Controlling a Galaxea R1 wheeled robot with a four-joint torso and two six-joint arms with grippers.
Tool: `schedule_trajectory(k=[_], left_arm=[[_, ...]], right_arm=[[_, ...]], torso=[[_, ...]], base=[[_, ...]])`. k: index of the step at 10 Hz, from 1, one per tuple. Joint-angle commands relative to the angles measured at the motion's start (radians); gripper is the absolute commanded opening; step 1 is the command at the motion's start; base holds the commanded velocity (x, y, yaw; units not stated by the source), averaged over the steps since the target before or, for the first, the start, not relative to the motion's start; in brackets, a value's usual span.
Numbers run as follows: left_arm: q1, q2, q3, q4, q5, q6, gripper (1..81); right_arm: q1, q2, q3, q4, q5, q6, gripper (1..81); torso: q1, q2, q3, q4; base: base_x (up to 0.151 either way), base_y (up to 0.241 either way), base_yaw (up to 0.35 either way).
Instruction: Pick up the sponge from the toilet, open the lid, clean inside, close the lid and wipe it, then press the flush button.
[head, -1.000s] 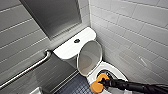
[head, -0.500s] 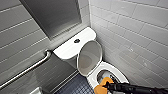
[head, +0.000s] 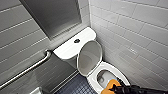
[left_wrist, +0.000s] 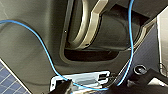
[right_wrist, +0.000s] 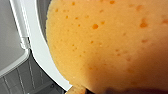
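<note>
The white toilet (head: 93, 81) stands in the corner with its lid (head: 90, 58) raised against the tank (head: 67, 48). The dark round flush button (head: 77, 40) sits in the middle of the tank top. My right gripper (head: 116, 88) reaches in from the lower right, shut on the orange sponge (head: 111, 84), and holds it at the near left side of the bowl, over the rim. Close up in the right wrist view, the sponge (right_wrist: 107, 45) hangs over the white rim (right_wrist: 37, 45). My left gripper is open and holds nothing.
A metal grab bar (head: 32, 66) runs along the grey tiled wall left of the toilet. White wall tiles (head: 140, 37) stand close on the right. Dark small-tiled floor (head: 75, 87) lies left of the bowl. A blue cable (left_wrist: 45, 50) crosses my own dark body.
My right gripper has carried the sponge rightward and nearer along the bowl. The toilet and lid stand as before.
</note>
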Motion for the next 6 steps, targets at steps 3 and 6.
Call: schedule_trajectory(k=[3, 6], left_arm=[[0.01, -0.042, 0.035, 0.004, 0.089, -0.001, 81.1], [-0.025, -0.169, 0.193, -0.004, 0.089, -0.007, 81.1]], right_arm=[[-0.003, -0.084, 0.214, -0.093, -0.186, 0.003, 1.0], [-0.092, -0.079, 0.202, -0.179, -0.212, 0.0, 1.0]], torso=[[0.0, 0.0, 0.0, 0.0], [0.0, 0.0, 0.0, 0.0]], base=[[0.0, 0.0, 0.0], [0.0, 0.0, 0.0]])
